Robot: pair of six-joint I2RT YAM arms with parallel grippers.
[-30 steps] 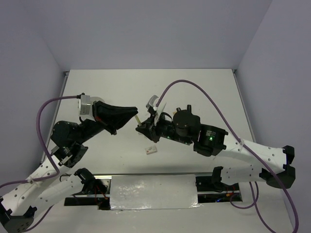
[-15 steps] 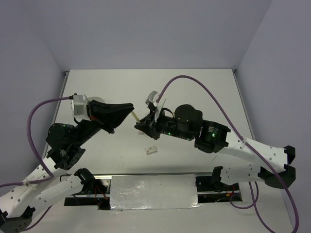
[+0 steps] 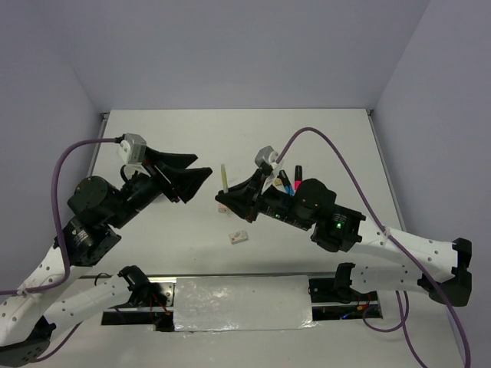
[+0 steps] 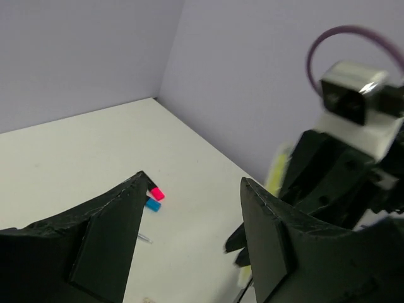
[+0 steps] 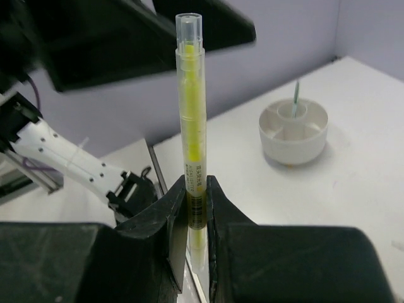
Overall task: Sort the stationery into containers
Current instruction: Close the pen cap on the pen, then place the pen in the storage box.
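My right gripper [image 5: 194, 189] is shut on a yellow-green pen [image 5: 190, 107] and holds it upright. From above, the pen [image 3: 224, 176] sticks up out of the right gripper [image 3: 222, 201] near the table's middle. My left gripper [image 3: 204, 165] stands open just left of the pen, apart from it and empty. In the left wrist view the left gripper [image 4: 192, 183] shows a wide gap between its jaws. A pink highlighter [image 4: 156, 194] and a blue highlighter [image 4: 152, 204] lie on the table beyond. The white divided tub [image 5: 293, 136] has one thin pen standing in it; the left arm hides it from above.
A small eraser [image 3: 239, 237] lies on the table near the front, below both grippers. The pink highlighter [image 3: 285, 181] and the blue highlighter [image 3: 296, 184] lie beside the right arm. Walls close the table at the back and both sides.
My left gripper has opened and drawn back to the left. The right gripper keeps the pen and has risen slightly.
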